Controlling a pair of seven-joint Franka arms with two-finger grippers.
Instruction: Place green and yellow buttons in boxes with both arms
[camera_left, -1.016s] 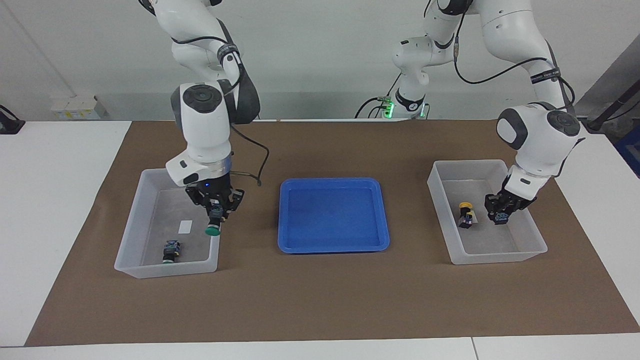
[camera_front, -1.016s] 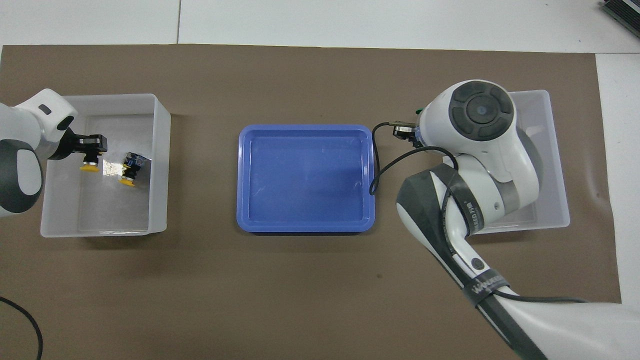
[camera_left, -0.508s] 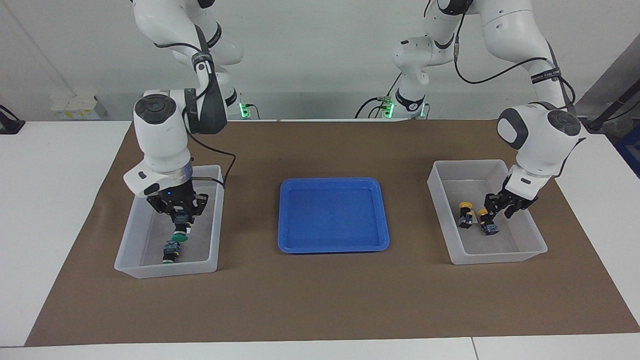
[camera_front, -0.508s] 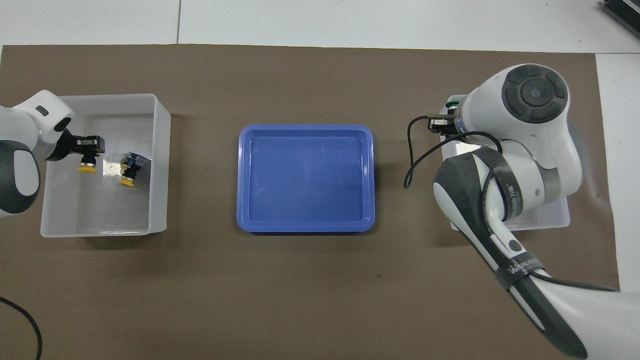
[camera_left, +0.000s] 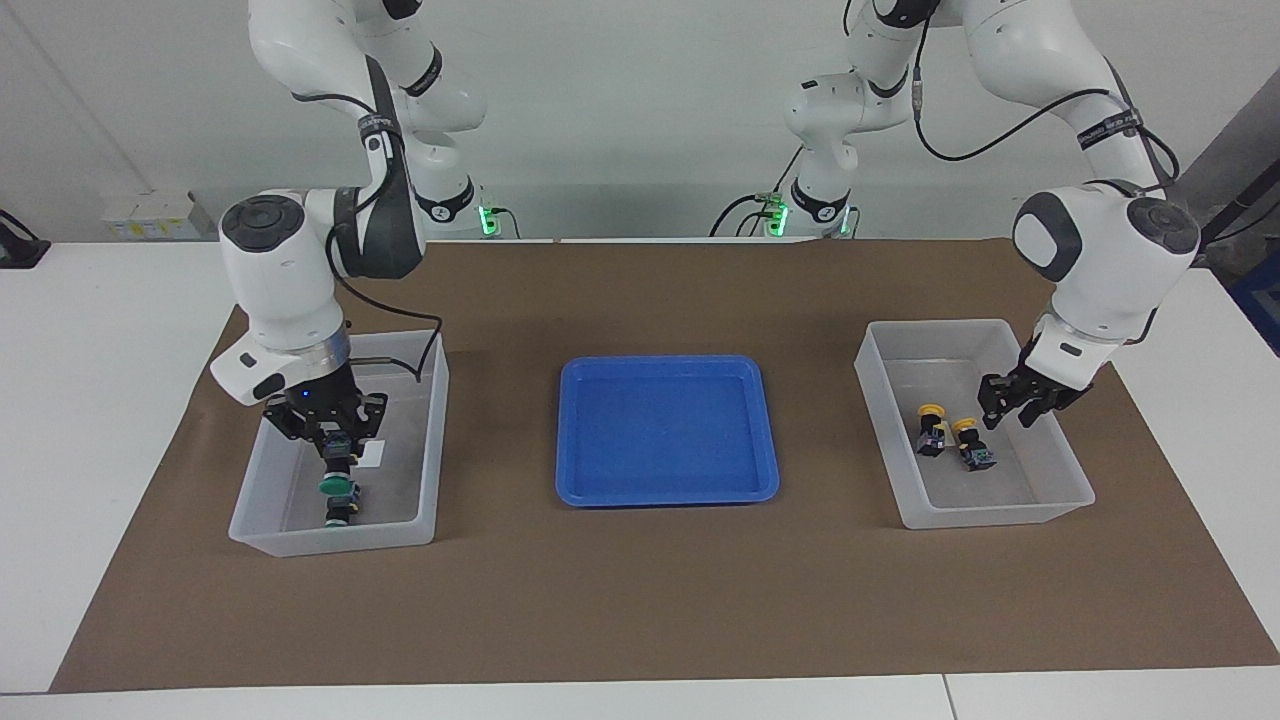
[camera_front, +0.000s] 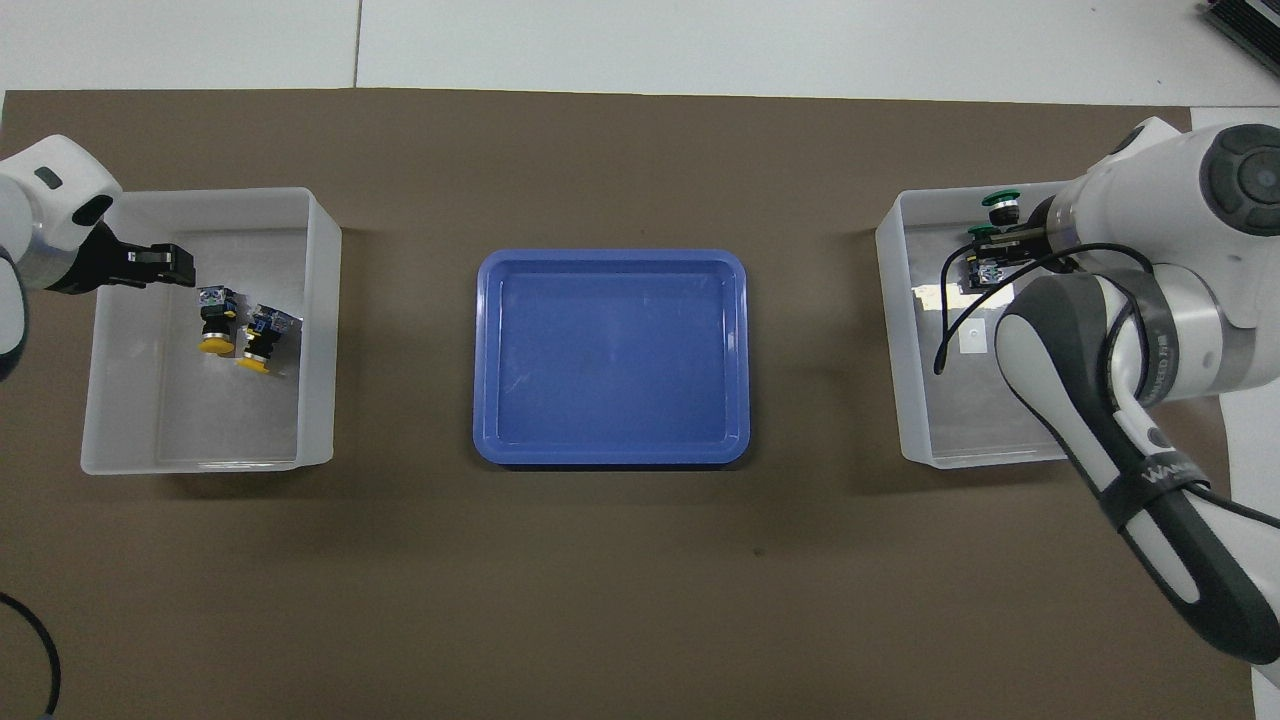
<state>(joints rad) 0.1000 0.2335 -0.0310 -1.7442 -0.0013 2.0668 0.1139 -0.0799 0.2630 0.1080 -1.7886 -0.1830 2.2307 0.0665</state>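
White jointed arms — dark grey joint caps, black cables, lettered black bands.

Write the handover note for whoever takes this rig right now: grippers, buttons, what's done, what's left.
Left gripper: open, holding nothing, raised over the box at the left arm's end. Both yellow buttons lie in it side by side. That side looks done.
Right gripper: shut on a green button, raised over the other box, with the second green button lying on the floor.
Blue tray holds nothing.
Left: release that green button, then lift both arms clear.
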